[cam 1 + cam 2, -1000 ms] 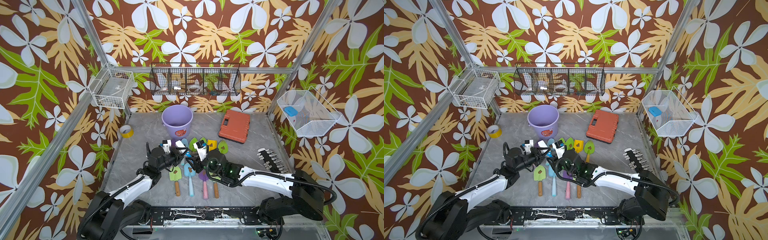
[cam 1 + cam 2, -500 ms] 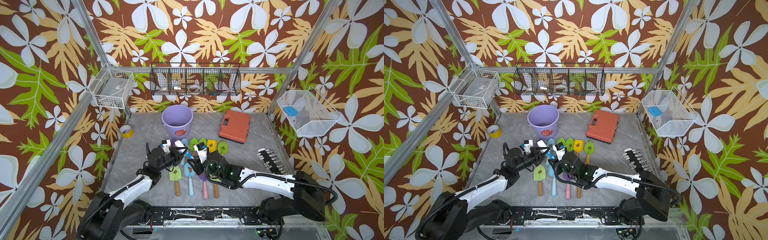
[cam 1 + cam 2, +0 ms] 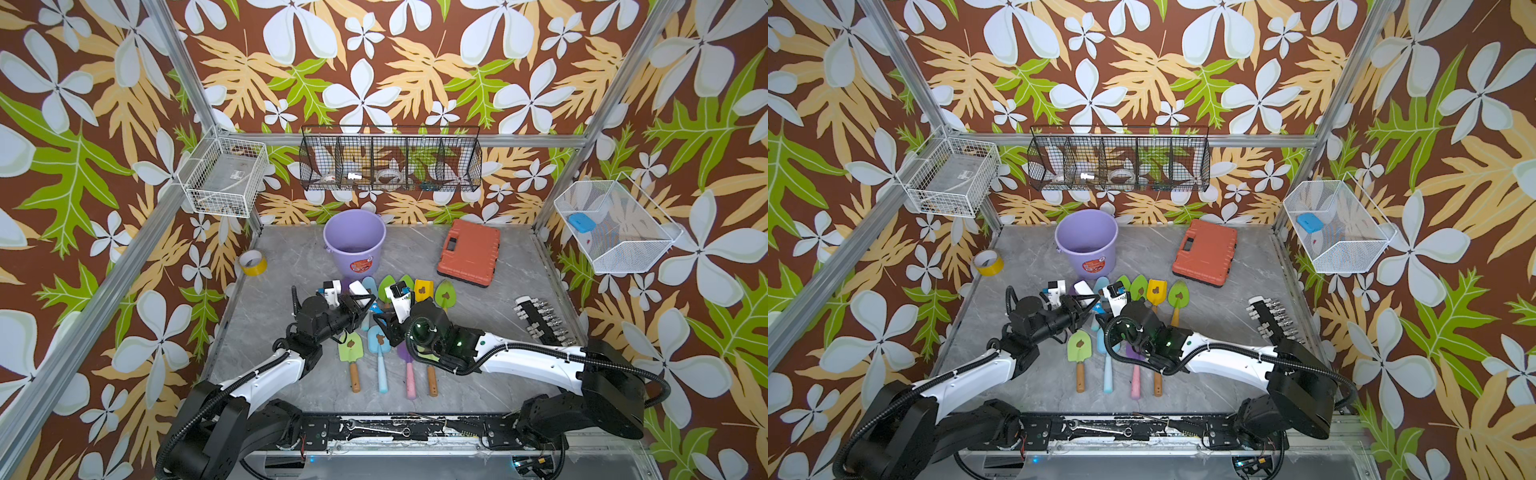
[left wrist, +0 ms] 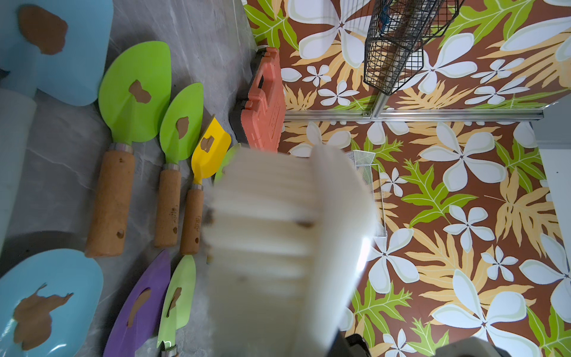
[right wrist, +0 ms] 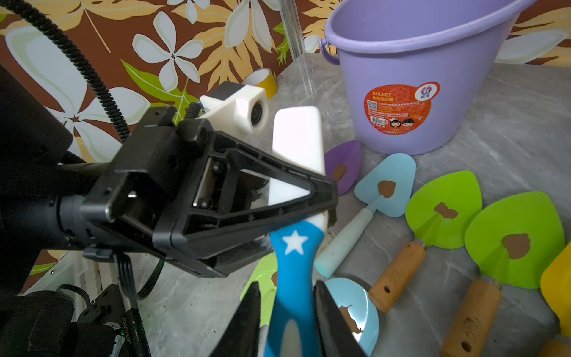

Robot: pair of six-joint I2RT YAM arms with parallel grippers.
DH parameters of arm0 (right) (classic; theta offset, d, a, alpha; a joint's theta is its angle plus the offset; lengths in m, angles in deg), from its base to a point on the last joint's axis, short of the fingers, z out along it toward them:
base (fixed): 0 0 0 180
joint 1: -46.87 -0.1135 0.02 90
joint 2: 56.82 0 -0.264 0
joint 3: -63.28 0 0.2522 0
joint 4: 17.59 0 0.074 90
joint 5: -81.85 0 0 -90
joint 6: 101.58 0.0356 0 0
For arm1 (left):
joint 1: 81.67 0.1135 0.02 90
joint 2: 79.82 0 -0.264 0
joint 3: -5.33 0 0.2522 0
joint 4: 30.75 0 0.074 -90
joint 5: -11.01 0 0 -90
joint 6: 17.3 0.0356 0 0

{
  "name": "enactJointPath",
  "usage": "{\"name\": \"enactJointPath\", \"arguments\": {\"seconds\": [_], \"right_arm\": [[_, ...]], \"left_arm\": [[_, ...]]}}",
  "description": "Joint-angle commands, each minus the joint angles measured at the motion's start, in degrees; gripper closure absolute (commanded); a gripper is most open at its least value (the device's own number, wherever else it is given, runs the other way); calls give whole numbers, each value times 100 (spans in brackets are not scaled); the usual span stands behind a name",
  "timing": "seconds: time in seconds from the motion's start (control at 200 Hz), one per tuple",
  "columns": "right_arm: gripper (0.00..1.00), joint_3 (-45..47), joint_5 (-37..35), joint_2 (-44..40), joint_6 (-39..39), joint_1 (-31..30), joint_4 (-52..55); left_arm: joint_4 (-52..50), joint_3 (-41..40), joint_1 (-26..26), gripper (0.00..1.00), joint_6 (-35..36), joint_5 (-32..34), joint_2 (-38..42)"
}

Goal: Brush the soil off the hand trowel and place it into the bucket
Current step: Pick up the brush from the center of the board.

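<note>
A brush point(image 5: 296, 145) with a white head and a blue star handle hangs over the table, and my left gripper point(image 5: 324, 197) is shut on its neck. In both top views it point(image 3: 368, 300) point(image 3: 1090, 300) holds the brush point(image 3: 358, 286) point(image 3: 1082, 286) level. My right gripper point(image 5: 285, 296) point(image 3: 384, 322) straddles the blue handle, one finger touching and a narrow gap at the other. White bristles point(image 4: 278, 231) fill the left wrist view. Several hand trowels point(image 3: 350, 347) point(image 5: 445, 207) lie in two rows, each with brown soil point(image 5: 516, 245) point(image 4: 40, 27). The lilac bucket point(image 3: 340, 257) point(image 5: 463, 117) stands upright behind them.
An orange-red tool case point(image 3: 469, 253) lies back right and a yellow tape roll point(image 3: 252, 262) back left. A socket rack point(image 3: 540, 320) sits on the right. Wire baskets point(image 3: 390, 160) hang on the walls. A wrench point(image 3: 374, 428) lies on the front rail.
My right gripper's fingers have drawn in round the brush's blue handle. The left gripper and the brush have stayed put.
</note>
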Motion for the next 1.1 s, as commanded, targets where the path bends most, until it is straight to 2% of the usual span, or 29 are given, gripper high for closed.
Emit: {"name": "enactJointPath", "arguments": {"seconds": [0.0, 0.26, 0.375, 0.525, 0.565, 0.616, 0.681, 0.761, 0.911, 1.026, 1.056, 1.096], "right_arm": [[71, 10, -19, 4, 26, -12, -129], [83, 6, -33, 7, -2, -2, -184], [100, 40, -11, 31, 24, 5, -227], [100, 149, 192, -47, 162, 133, -358], [100, 221, 247, -100, 224, 187, -408], [100, 270, 246, -166, 276, 253, -426], [100, 266, 214, -215, 261, 301, -315], [100, 196, 134, -255, 231, 354, -60], [100, 101, -94, -324, 239, 495, 451], [100, 25, -372, -403, 126, 498, 796], [100, -12, -448, -410, 110, 497, 878], [100, -42, -537, -411, 105, 497, 965]], "left_arm": [[354, -15, -5, 100, -105, -109, -14], [419, -24, -4, 100, -109, -166, -47], [490, -27, -5, 100, -112, -219, -83], [490, 9, 37, 100, -29, -279, -161], [498, 17, 71, 89, 9, -305, -180], [445, 58, 129, 62, 99, -335, -207], [176, 155, 186, 35, 330, -336, -193], [-539, 397, 240, 17, 822, -248, -126], [-2088, 681, 406, 18, 1955, 343, 288], [-3606, 850, 422, 24, 2966, 1646, 862], [-3867, 844, 417, 27, 3187, 1985, 1013], [-4236, 861, 410, 36, 3495, 2471, 1200]]}}
